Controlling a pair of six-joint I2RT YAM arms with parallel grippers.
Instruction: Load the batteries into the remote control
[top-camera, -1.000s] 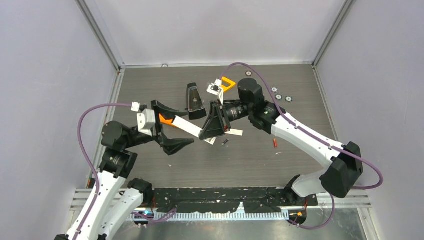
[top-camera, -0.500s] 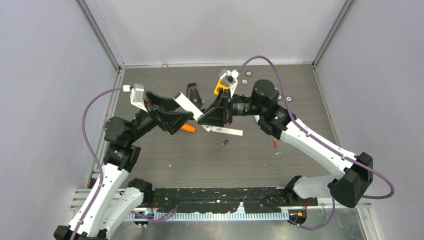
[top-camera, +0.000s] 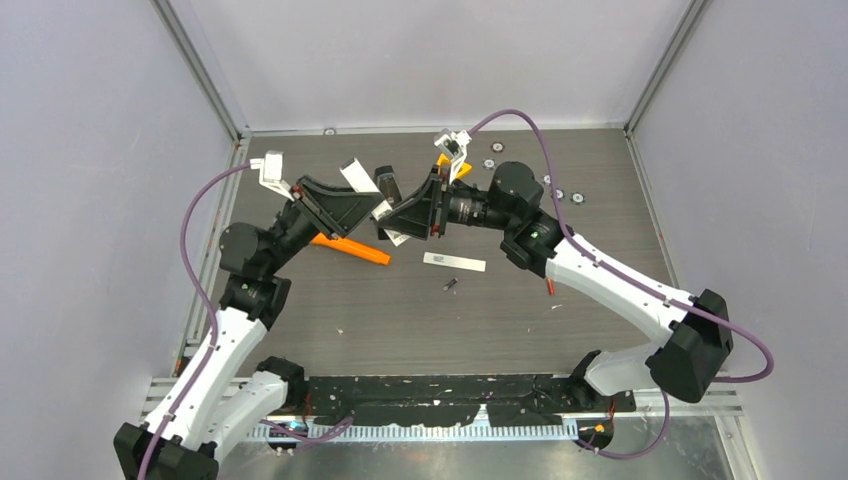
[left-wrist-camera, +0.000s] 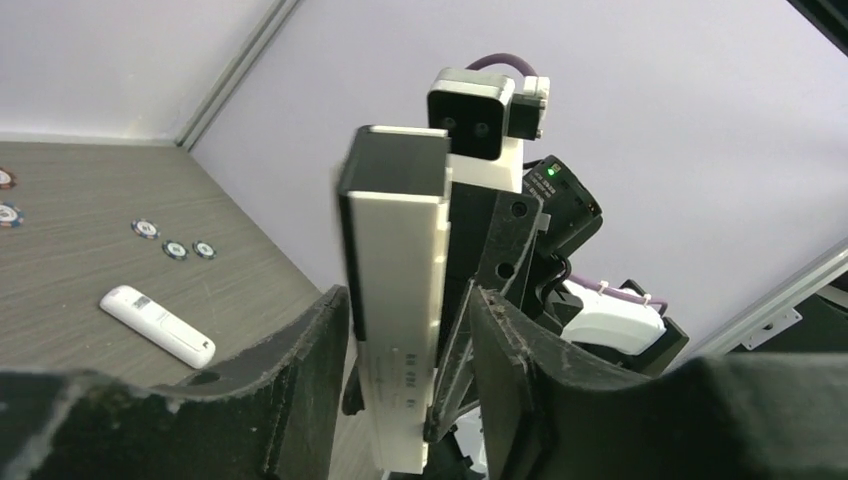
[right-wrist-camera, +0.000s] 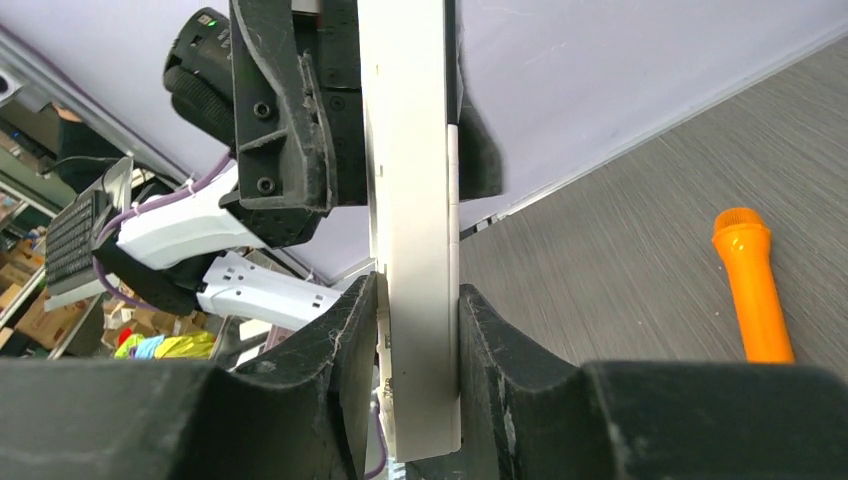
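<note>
Loading is not yet beginning. The right gripper (right-wrist-camera: 418, 330) is clamping the remote (right-wrist-camera: 415, 200) in midair. The left gripper (left-wrist-camera: 405, 340) is straddling it, grip unclear. The grey battery (top-camera: 451, 284) and red battery (top-camera: 549, 287) are lying on the table (top-camera: 400, 330), toward the remote's five and four o'clock.

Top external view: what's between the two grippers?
The white remote. Both wrist views show it: the right gripper is clamped on it, and it stands between the fingers of the left gripper. The top view shows only bits of it.
</note>
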